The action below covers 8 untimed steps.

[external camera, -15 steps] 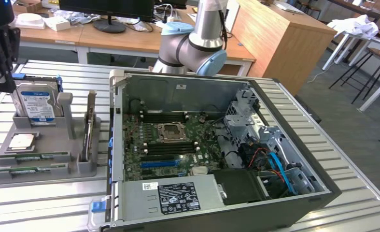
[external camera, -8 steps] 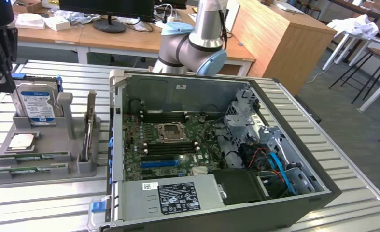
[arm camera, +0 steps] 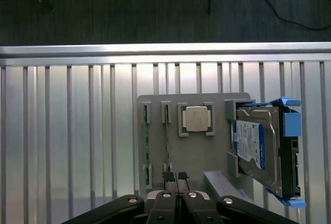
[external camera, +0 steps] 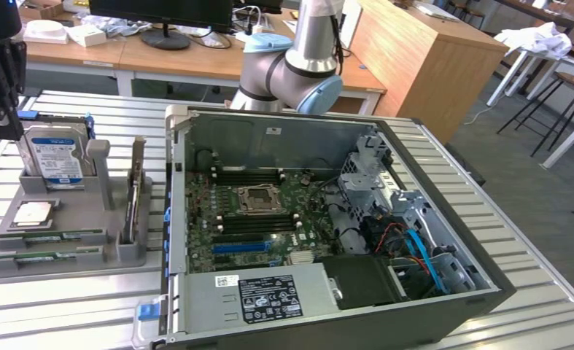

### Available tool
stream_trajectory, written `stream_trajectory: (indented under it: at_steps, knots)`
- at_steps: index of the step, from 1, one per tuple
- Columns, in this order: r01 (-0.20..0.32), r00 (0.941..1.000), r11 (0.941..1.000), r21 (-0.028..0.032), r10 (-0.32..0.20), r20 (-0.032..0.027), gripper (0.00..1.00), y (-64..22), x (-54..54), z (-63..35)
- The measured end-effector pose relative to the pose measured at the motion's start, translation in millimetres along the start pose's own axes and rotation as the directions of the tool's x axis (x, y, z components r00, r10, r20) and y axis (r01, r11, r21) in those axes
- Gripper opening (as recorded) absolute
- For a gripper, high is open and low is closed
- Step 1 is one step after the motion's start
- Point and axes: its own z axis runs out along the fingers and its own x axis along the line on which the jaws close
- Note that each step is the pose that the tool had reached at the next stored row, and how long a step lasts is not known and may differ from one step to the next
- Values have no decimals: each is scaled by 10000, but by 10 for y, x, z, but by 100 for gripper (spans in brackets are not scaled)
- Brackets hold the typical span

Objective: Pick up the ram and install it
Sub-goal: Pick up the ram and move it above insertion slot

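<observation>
On my feed I see a blue-labelled hard drive [external camera: 53,154] standing on edge in a grey holder tray [arm camera: 207,154], with a silver CPU chip [external camera: 33,212] lying flat in its square pocket beside it. Toward the exterior view's right, an open computer case [external camera: 267,138] lies on the slatted metal table [external camera: 73,313], motherboard [external camera: 257,219] exposed, power supply [external camera: 267,295] at the near end.

A slatted metal desk [external camera: 73,306] stands on a grey floor [external camera: 530,189]. Behind it a wooden desk [external camera: 199,62] carries a monitor [external camera: 160,11]. A wooden cabinet [external camera: 423,58] and stools [external camera: 564,91] stand toward the exterior view's right.
</observation>
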Motion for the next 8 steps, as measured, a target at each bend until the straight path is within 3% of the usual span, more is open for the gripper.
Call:
stream_trajectory:
  at_steps: [8]
  knots:
    - [269,9996,9996,-7,-269,-13,10,0,0,0]
